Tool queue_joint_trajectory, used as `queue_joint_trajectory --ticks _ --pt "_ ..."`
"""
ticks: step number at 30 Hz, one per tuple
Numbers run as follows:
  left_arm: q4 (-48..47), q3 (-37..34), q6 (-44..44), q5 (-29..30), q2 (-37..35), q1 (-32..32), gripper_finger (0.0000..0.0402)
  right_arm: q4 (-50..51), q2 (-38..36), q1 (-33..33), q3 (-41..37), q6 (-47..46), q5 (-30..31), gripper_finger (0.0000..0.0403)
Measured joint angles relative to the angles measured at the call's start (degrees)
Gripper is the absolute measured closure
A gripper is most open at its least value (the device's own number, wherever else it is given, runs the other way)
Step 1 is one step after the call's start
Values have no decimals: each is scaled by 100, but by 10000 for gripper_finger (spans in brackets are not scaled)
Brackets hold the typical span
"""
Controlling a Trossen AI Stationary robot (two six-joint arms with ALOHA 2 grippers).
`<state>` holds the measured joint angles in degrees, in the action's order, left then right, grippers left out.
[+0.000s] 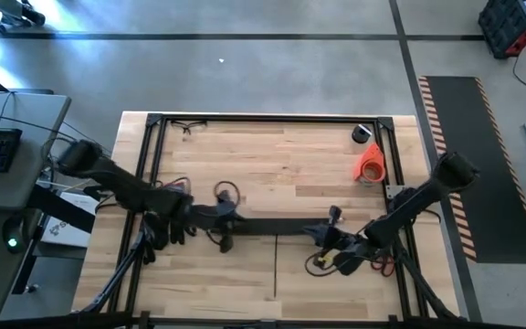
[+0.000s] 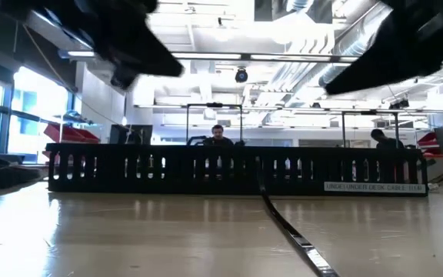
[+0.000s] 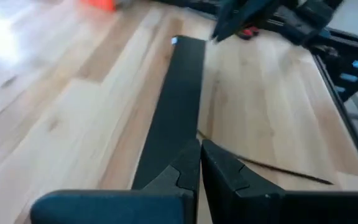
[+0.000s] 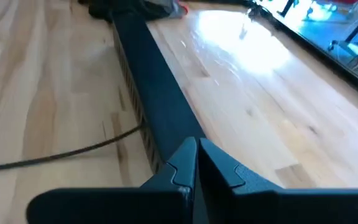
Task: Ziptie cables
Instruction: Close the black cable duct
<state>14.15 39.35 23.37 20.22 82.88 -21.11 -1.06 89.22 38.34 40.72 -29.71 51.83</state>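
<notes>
The table (image 1: 281, 164) was pale blond wood in long planks with darker streaks of grain, edged by a black frame (image 1: 272, 118). The slotted channel bar (image 2: 237, 169) was black, its wall cut by a regular row of upright slots, with a small dark-lettered white label (image 2: 374, 187) near one end. A flat black strip (image 2: 287, 227) ran across the wood, catching pale glints. Both arms were dark, and the left gripper (image 3: 199, 165) and right gripper (image 4: 196, 163) showed black fingers. A bright orange object (image 1: 371, 163) lay on the table, and the floor mat (image 1: 468, 155) was black with orange-and-white striped edges
</notes>
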Motion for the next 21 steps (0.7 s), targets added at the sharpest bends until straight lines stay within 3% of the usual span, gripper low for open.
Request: queue_joint_trajectory --ticks 4,9,14,21 --pt "-1995 21 1408 417 -841 -425 401 1182 -503 310 78 -681 53 403" --pt "-4151 10 3622 831 -1028 -868 401 3736 -826 851 85 -3011 297 403" --pt "-4479 -90 4767 621 -639 -1048 401 5330 -731 1148 41 -5259 -481 403" --pt "-4245 -80 5412 839 -32 -1098 401 4594 -270 1131 -223 -5747 -1194 403"
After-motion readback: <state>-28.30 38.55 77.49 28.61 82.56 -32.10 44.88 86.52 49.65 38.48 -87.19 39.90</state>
